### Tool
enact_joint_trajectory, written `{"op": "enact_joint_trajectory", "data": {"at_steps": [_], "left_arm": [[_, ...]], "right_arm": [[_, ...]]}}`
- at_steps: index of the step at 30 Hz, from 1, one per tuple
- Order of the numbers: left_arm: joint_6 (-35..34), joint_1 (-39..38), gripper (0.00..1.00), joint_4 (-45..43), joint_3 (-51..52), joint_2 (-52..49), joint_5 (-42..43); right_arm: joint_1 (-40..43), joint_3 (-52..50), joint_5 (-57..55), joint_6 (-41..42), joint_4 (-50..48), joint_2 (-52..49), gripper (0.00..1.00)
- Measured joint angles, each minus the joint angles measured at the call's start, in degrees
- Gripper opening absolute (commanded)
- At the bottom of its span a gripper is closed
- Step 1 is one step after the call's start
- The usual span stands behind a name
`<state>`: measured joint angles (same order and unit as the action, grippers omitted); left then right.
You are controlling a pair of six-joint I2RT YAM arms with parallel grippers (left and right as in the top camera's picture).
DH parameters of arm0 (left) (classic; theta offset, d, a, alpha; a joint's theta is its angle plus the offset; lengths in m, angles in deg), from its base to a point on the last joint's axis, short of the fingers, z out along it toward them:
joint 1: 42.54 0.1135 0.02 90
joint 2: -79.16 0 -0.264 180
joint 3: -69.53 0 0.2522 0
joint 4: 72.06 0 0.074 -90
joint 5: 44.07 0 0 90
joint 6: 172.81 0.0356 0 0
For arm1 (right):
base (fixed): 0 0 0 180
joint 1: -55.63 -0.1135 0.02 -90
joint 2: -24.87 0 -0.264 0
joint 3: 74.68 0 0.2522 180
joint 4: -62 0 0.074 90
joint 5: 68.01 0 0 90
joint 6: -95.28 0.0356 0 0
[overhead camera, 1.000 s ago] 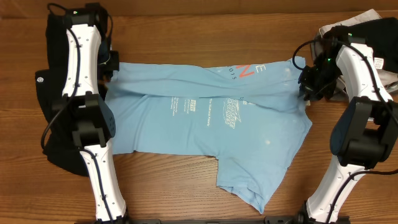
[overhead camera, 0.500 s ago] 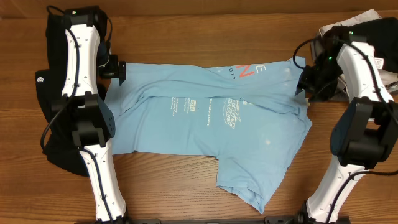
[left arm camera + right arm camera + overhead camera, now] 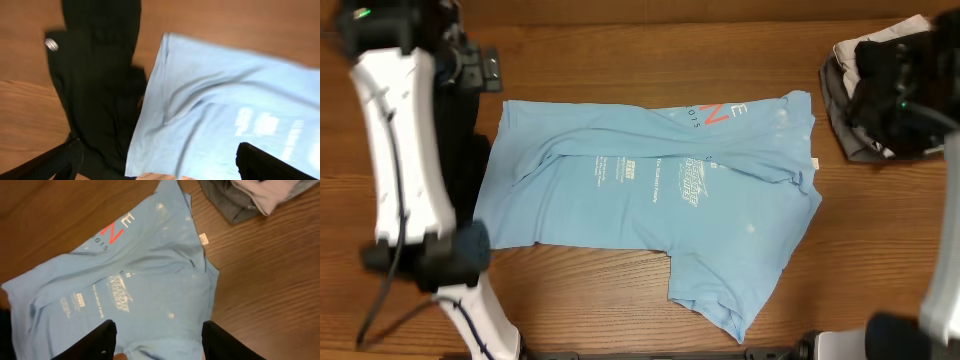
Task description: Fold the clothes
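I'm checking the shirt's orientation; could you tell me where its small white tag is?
Overhead, the small white tag sticks out from the right edge of the light blue cloth T-shirt, near the grey and white clothes pile.

Overhead top-down; both wrists high, sharing T-shirt (image 3: pixel 650 200).

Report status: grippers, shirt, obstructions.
Left gripper, right gripper open, empty. T-shirt partly folded, flat on table. Black garment against its edge.

The T-shirt (image 3: pixel 145 265) shows a red "N" and white "E".
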<state>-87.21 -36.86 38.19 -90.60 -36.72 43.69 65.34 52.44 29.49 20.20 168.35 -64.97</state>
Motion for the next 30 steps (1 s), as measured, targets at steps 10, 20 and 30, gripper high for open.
{"op": "enact_joint_trajectory", "data": {"at_steps": [10, 20, 30], "left_arm": [[0.0, 0.0, 1.0, 0.2, 1.1, 13.0, 3.2], [-0.1, 0.0, 1.0, 0.1, 19.3, 24.7, 5.8], [-2.0, 0.0, 1.0, -13.8, 48.6, 23.9, 6.7]], "right_arm": [[0.0, -0.6, 0.0, 3.6, 4.5, 9.3, 0.59], [0.0, -10.5, 0.0, 8.9, 4.7, 25.9, 0.61], [0.0, -29.2, 0.0, 10.3, 0.8, 24.3, 0.61]]}}
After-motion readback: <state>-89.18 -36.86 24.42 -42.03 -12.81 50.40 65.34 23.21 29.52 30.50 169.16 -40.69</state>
